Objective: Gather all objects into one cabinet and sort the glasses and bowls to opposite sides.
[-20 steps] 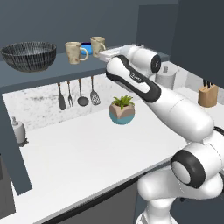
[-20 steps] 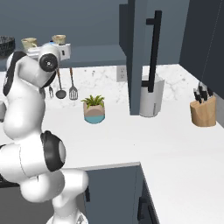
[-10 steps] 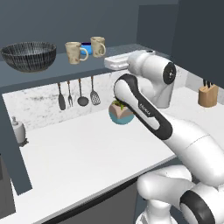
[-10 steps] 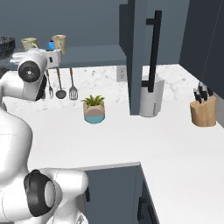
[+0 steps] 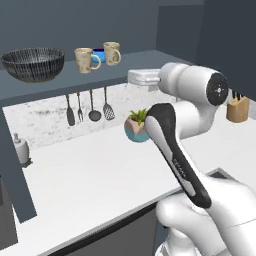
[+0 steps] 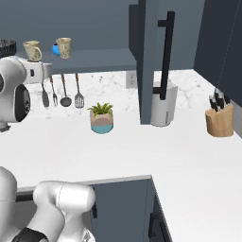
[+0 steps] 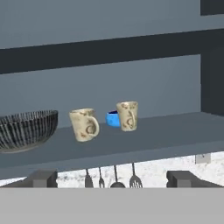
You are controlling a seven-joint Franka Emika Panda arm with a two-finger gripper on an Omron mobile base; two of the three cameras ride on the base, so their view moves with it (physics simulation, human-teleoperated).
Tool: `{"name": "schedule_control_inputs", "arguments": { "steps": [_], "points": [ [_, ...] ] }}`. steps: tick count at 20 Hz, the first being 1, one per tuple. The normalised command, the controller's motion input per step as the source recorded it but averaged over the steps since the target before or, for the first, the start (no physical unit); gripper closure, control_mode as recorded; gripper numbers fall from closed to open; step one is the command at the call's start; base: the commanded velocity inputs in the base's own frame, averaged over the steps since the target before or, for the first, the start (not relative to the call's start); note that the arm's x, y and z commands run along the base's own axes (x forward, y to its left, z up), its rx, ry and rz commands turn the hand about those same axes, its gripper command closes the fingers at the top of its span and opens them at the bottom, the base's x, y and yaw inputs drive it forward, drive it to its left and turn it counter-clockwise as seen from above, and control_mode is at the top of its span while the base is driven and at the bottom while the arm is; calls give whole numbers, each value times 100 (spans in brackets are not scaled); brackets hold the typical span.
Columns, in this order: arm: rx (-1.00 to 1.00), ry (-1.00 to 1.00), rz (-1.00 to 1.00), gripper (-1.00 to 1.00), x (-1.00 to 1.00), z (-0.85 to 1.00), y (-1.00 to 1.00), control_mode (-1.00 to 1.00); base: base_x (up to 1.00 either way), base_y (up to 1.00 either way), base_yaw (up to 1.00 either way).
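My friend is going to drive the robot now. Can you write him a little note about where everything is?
Gripper: open, holding nothing, facing the shelf from a little way off.
On the cabinet shelf: ribbed bowl at the left end; two beige mugs to its right, near the middle; blue cup behind them.
Done: all four things sit on the one shelf.
Left: probably move the mugs farther right, away from the bowl, and shut the door.

No legible txt – mug marks unreadable.
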Motion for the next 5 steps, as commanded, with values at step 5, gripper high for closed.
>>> {"name": "schedule_control_inputs", "arguments": {
  "steps": [5],
  "points": [
    [7, 0, -4, -100, -100, 0, -38, -100, 0, 0, 0]
  ]
}}
